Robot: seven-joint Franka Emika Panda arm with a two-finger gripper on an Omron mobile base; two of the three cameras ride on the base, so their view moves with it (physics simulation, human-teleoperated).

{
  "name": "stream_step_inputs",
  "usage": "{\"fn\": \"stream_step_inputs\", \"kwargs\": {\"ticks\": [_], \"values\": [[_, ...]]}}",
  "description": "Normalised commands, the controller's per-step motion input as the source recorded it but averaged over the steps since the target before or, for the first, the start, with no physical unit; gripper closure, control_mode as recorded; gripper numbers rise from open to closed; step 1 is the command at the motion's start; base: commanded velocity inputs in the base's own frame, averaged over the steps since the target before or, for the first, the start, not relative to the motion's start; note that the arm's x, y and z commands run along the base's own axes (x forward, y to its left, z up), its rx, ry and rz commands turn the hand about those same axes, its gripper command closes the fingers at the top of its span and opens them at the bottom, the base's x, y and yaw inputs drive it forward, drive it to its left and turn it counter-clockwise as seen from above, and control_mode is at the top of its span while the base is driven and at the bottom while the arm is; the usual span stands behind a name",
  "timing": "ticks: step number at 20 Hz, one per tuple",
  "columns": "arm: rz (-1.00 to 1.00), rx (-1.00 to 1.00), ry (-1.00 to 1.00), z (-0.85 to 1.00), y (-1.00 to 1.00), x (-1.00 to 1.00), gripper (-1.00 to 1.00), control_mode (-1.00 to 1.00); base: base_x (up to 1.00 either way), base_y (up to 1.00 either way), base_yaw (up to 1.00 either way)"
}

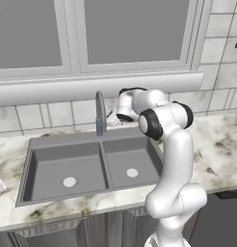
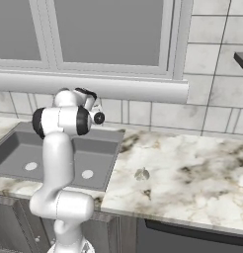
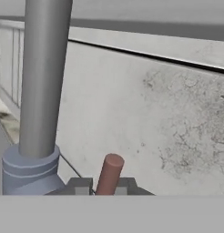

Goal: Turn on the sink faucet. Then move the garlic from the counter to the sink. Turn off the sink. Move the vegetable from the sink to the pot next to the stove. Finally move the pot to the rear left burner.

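Observation:
The grey faucet (image 1: 99, 113) stands behind the double sink (image 1: 67, 140), and its tall column (image 3: 41, 77) rises at the left of the hand view. My gripper (image 3: 104, 185) is at the faucet's base, shut on the reddish-brown faucet handle (image 3: 109, 173), which sticks up between the dark fingertips (image 3: 79, 184). From the left base view the hand (image 1: 125, 106) reaches in just right of the faucet. No water shows in the basins. The garlic (image 2: 141, 174) lies on the marble counter right of the sink (image 2: 101, 143). The pot and the stove are out of view.
A window and its deep sill (image 1: 96, 82) hang low over the faucet, with tiled wall (image 2: 143, 113) behind. The marble counter (image 2: 192, 168) stretches right of the sink. A dark shelf edge (image 2: 242, 58) juts out at upper right.

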Motion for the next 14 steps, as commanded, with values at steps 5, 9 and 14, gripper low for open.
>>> {"fn": "stream_step_inputs", "kwargs": {"ticks": [5,9,14], "values": [[-0.17,0.03,0.01,-0.2,-0.28,0.0,1.0,-1.0,0.0,0.0,0.0],[-0.06,0.06,0.03,-0.13,-0.5,0.02,1.0,-1.0,0.0,0.0,0.0],[-0.03,0.07,0.02,-0.21,-0.58,0.01,1.0,-1.0,0.0,0.0,0.0]]}}
